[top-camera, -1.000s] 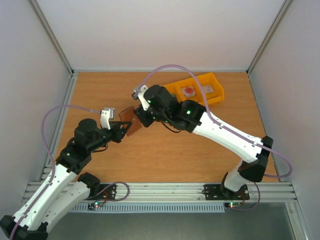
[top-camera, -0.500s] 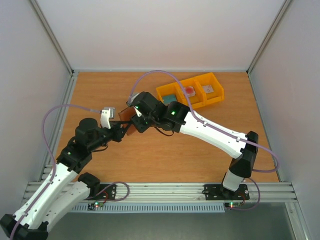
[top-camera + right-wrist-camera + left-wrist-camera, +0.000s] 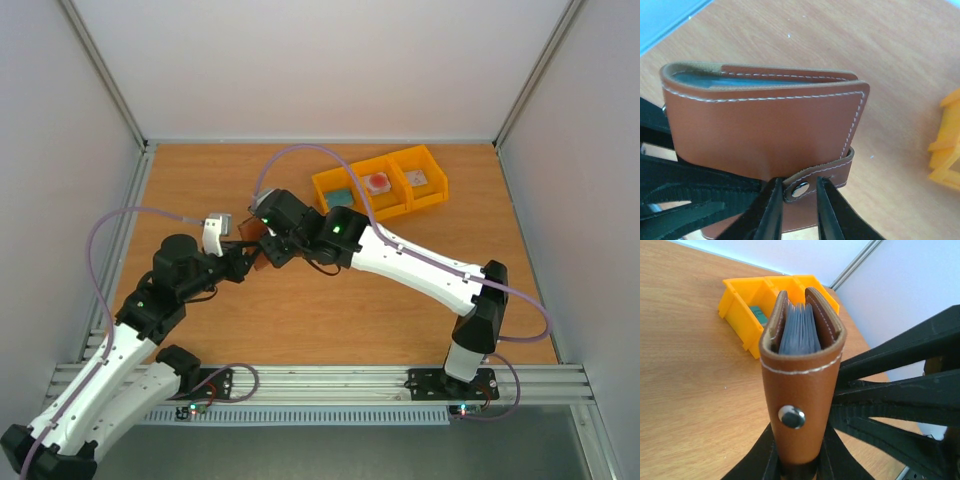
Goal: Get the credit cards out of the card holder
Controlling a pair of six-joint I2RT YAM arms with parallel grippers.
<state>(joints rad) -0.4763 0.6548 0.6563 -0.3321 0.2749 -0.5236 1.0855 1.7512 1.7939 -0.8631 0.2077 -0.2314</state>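
**Operator:** What does each camera give me that the others don't?

**Spotter:** From the top you see both arms whole. The card holder is only a small brown bit there, between the two grippers. Your left wrist camera looks into its open top: two brown walls with grey-blue layers packed between them (I cannot tell if any layer is a card). Your right wrist camera shows its wide flat face and the snap tab. No other view shows that tab.

**Operator:** Which way does it point?

**Spotter:** It stands up out of your left gripper. Its long way runs straight out from those fingers, with the open edge facing up. A thin edge with a silver stud faces that camera. For your right gripper, the long side lies across the fingers.

**Operator:** And the fingers?

**Spotter:** Your left ones squeeze the holder's bottom end and hold it up above the table. Your right ones are close together, one on each side of the tab's snap end. I cannot tell if they pinch it.

**Operator:** The arms?

**Spotter:** Your left arm is bent at the elbow and reaches only a short way. Your right arm is stretched long and low, and its wrist turns in to meet the left fingers.

**Operator:** Anything past the fingers?

**Spotter:** The yellow bin sits well beyond both sets of fingertips. A credit card with a red round spot lies in its middle part.
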